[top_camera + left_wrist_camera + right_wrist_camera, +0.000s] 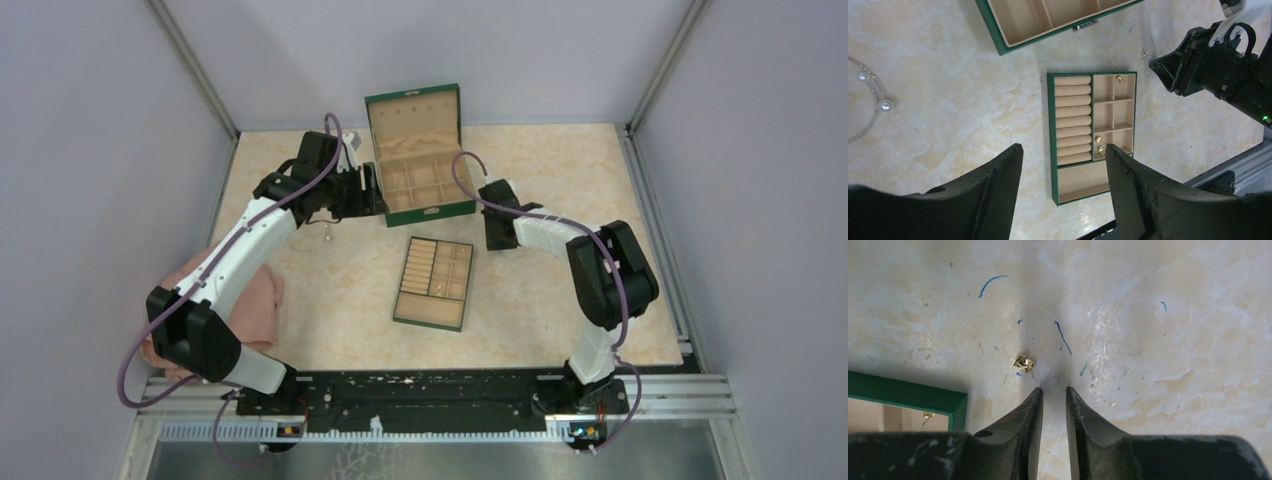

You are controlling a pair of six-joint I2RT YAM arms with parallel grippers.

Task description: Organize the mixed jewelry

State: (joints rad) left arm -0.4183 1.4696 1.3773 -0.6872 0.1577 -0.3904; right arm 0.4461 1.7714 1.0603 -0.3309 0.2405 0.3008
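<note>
A small gold earring (1023, 362) lies on the marble table just ahead and left of my right gripper (1053, 388). Its jaws stand a narrow gap apart with nothing between them. The same earring (1144, 53) shows in the left wrist view beside the right gripper (1160, 67). Three gold pieces (1099, 139) sit in small compartments of the flat beige tray (1052, 125). A thin silvery chain with pearls (873, 100) lies on the table at the left. My left gripper (1064, 150) hangs open and empty above the table, by the green box's left side (358, 193).
The open green box (418, 160) with beige compartments stands at the back centre. The tray (435, 283) lies in front of it, and its green corner (908, 396) is close to my right fingers. A pink cloth (250, 300) lies at the left, under the left arm.
</note>
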